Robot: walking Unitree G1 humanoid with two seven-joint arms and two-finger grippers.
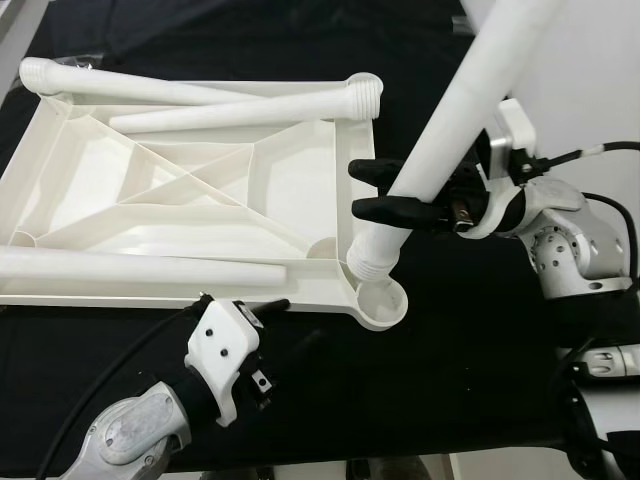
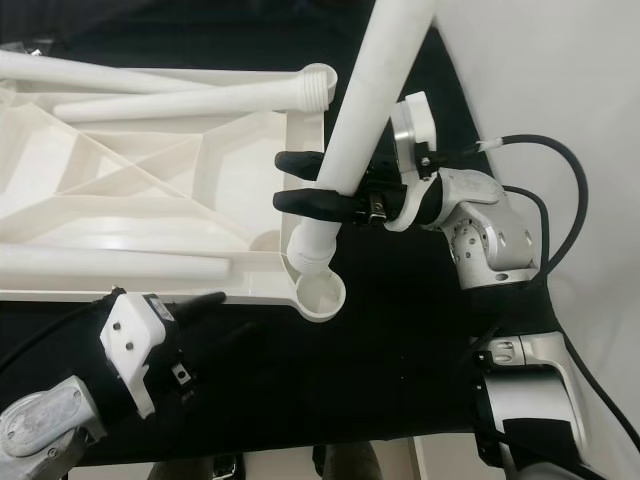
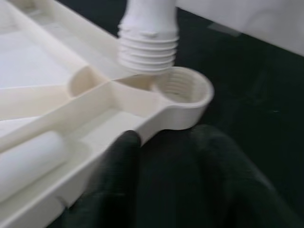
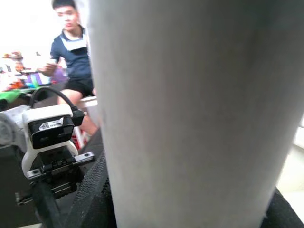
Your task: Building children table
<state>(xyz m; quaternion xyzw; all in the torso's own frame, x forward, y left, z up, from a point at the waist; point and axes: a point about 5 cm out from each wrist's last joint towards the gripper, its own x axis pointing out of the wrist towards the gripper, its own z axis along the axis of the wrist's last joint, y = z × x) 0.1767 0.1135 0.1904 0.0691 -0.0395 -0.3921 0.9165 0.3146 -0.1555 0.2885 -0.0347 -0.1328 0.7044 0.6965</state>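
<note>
White table top (image 1: 190, 190) & legs (image 1: 450, 120), black cloth (image 1: 450, 380), black fingers (image 1: 385, 210)

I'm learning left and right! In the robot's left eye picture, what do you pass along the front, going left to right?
Left gripper with its white wrist block → round threaded corner socket of the upside-down white plastic tabletop → shiny silver right arm joint.

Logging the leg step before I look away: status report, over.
Right gripper shut on table leg, threaded end just above corner socket, not seated. Left gripper at tabletop near edge, open, not bracing it. Three loose legs on tabletop; socket unobstructed.
</note>
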